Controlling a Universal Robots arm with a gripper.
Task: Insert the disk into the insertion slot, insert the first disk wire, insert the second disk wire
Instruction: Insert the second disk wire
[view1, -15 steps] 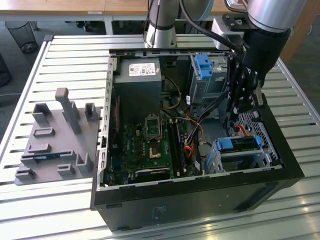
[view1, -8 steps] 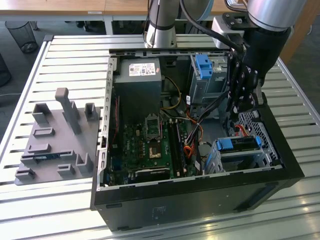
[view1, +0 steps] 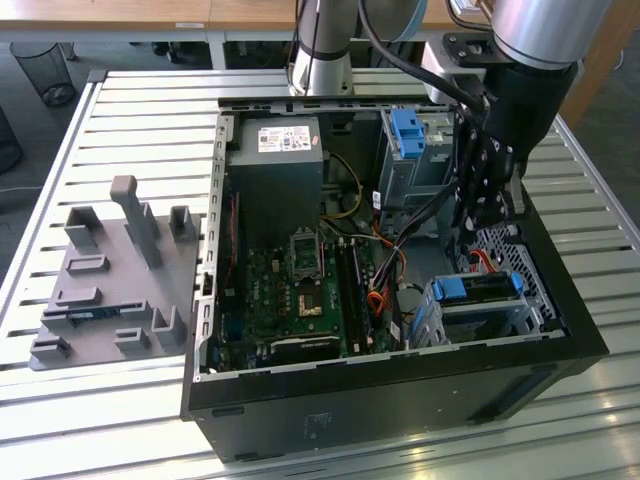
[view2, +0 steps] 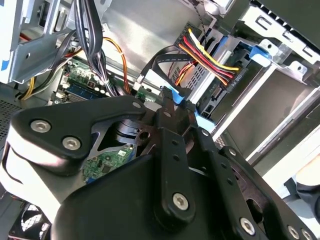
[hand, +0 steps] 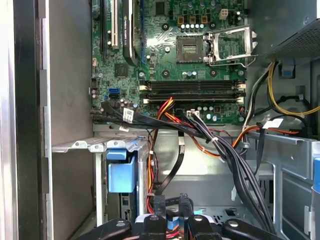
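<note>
The disk (view1: 480, 288), silver in a bright blue carrier, lies inside the insertion slot (view1: 492, 322), a low silver cage at the case's near corner on the exterior view's right. My gripper (view1: 485, 230) hangs just behind it. In the second wrist view my gripper (view2: 177, 107) is part open around the blue plug (view2: 172, 94) of a flat black wire (view2: 162, 57), a short way from the disk's rear edge. A red, yellow and black wire (view2: 212, 57) ends in a black plug seated on that edge. The first wrist view shows my gripper (hand: 172, 215) beside the blue carrier (hand: 121, 172).
A taller grey bay with a blue latch (view1: 408, 135) stands behind the gripper. The green motherboard (view1: 300, 290) and power supply (view1: 275, 170) fill the case's middle. Black cable bundles (hand: 235, 160) cross near the gripper. A grey fixture plate (view1: 115, 280) lies on the slatted table at the exterior view's left.
</note>
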